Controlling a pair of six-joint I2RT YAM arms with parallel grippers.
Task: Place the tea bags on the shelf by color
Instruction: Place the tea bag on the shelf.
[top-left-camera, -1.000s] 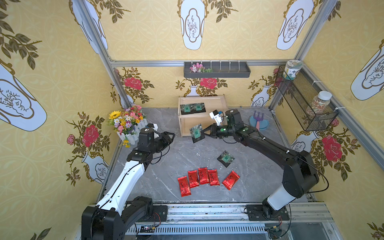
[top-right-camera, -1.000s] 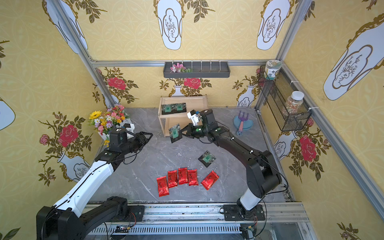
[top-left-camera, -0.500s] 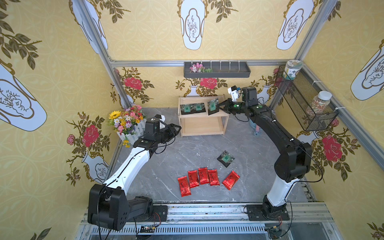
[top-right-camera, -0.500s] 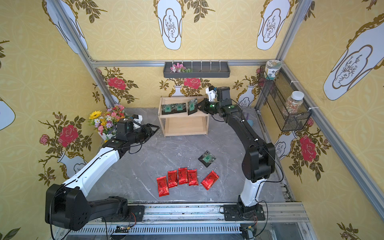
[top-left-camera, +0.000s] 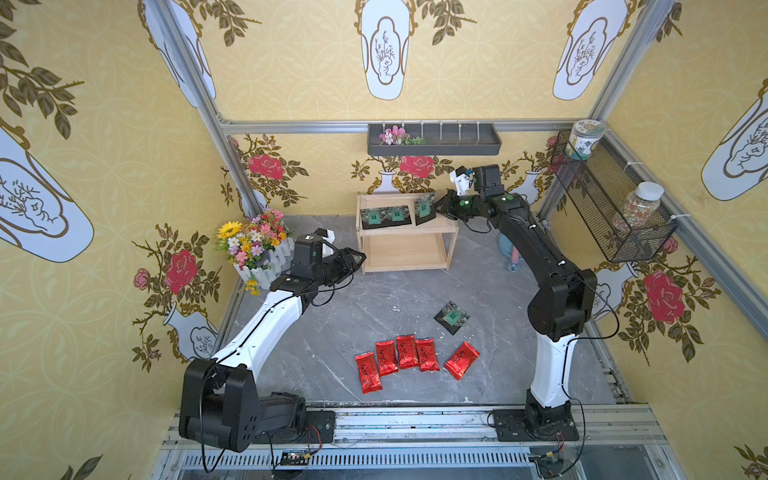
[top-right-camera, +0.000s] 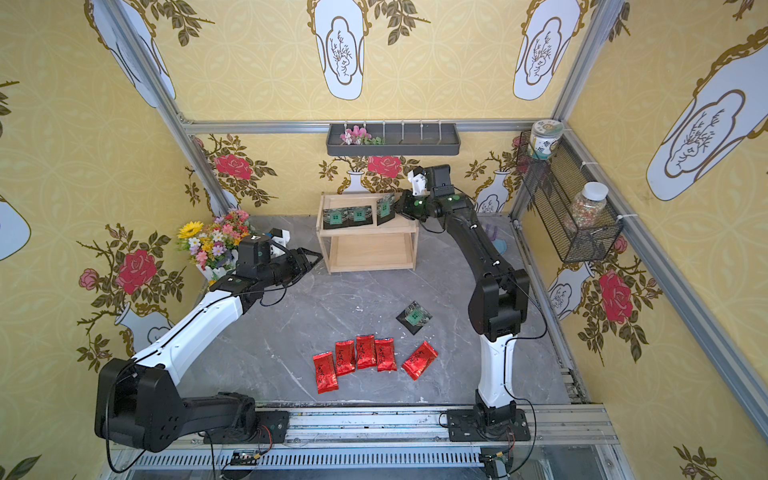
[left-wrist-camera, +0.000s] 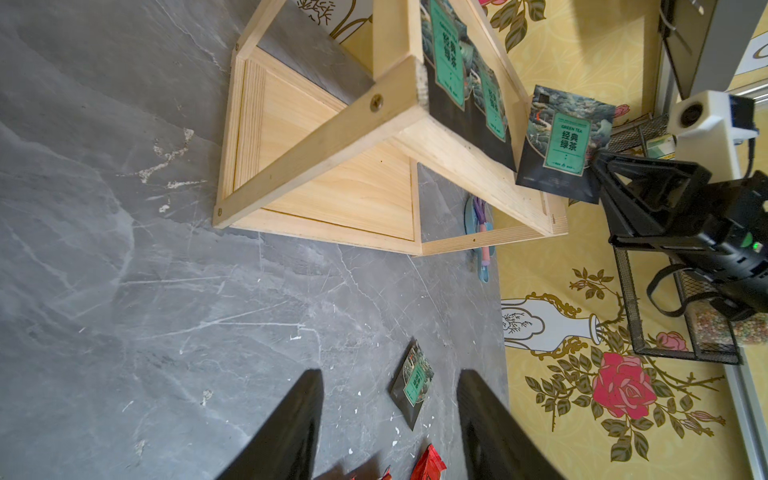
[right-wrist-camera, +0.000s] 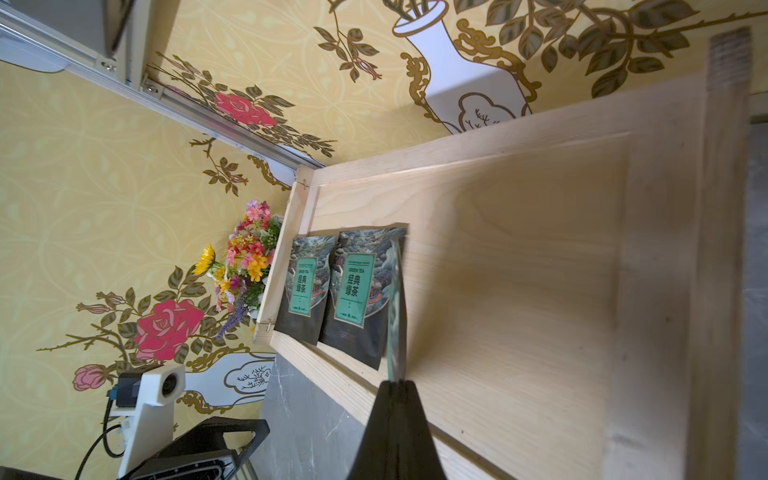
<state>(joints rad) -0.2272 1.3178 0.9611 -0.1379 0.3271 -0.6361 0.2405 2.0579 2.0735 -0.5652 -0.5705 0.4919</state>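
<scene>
Tabletop (top-left-camera: 332, 332), front: 5 red foil tea bags (top-left-camera: 406, 352), four side by side and one tilted, just apart on the right arm's side. Behind them: 1 black green-tea packet (top-left-camera: 451, 318), lying flat. Left end effector (top-left-camera: 360, 261): jaws partly apart, empty, just beside the wooden shelf (top-left-camera: 405, 266). Shelf, top tier: 2 flat black packets (top-left-camera: 376, 217), side by side. Right end effector (top-left-camera: 439, 206): clamped on 1 upright black packet (top-left-camera: 424, 208) above the top tier.
</scene>
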